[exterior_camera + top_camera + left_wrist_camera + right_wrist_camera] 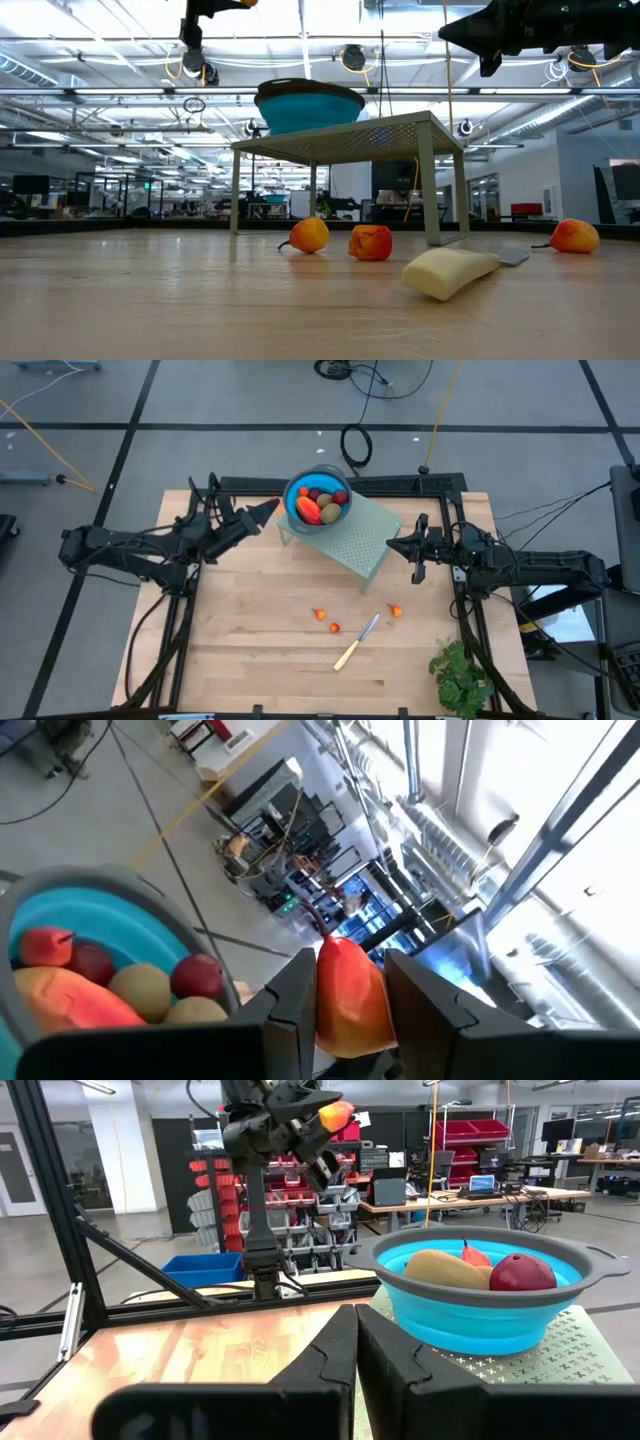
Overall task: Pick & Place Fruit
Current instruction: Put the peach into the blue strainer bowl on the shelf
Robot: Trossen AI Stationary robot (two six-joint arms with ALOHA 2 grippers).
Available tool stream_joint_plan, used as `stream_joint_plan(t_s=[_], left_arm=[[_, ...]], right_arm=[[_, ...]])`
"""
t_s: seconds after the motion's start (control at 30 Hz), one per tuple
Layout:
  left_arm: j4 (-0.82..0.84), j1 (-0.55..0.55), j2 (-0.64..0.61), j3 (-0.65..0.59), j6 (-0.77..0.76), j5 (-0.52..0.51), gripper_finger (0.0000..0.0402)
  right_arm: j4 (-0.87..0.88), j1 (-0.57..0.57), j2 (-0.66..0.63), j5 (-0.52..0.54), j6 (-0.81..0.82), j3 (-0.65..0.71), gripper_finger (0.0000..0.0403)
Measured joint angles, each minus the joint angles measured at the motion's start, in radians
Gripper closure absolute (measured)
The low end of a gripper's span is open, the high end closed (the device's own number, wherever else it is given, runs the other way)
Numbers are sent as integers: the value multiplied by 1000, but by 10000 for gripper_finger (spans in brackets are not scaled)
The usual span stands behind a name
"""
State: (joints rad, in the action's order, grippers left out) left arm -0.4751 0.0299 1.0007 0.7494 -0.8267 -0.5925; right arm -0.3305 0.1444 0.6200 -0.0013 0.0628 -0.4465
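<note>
A blue bowl [318, 500] stands on a pale green perforated stand [365, 545] at the table's far middle. It holds two brownish-green ovals, two dark red balls and a longer red-orange piece [75, 1000]. My left gripper [270, 508] hovers just left of the bowl's rim, shut on a tiny orange-red fruit [350, 995]. Three more tiny orange-red fruits [319, 614] [334, 627] [396, 611] lie on the wood. My right gripper [412, 550] is shut and empty, raised beside the stand's right edge. My left gripper pinches the tiny orange-red fruit [345, 1010] between its two fingers [300, 995], one on each side. The fruit's top sticks out past the fingertips. The fingers come from the table's left, pointing toward the bowl. The fruit is lifted clear, above the height of the bowl's rim [335, 1113].
A pale-handled knife [357, 642] lies on the table's near middle, among the loose fruits. A leafy green bunch [460, 678] sits at the near right corner. The stand's legs [433, 190] rise behind the loose fruits. Black frame rails edge the table.
</note>
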Motion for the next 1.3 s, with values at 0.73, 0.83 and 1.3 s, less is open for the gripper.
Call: stream_joint_plan(t_s=[0.73, 0.83, 1.3], left_arm=[[544, 133, 260, 423, 273, 102, 304], [624, 151, 317, 497, 333, 99, 304], [883, 253, 488, 633, 453, 142, 304]], right_arm=[[3, 0, 0, 0, 3, 0, 401], [4, 0, 0, 0, 3, 0, 401], [8, 0, 0, 0, 3, 0, 401]])
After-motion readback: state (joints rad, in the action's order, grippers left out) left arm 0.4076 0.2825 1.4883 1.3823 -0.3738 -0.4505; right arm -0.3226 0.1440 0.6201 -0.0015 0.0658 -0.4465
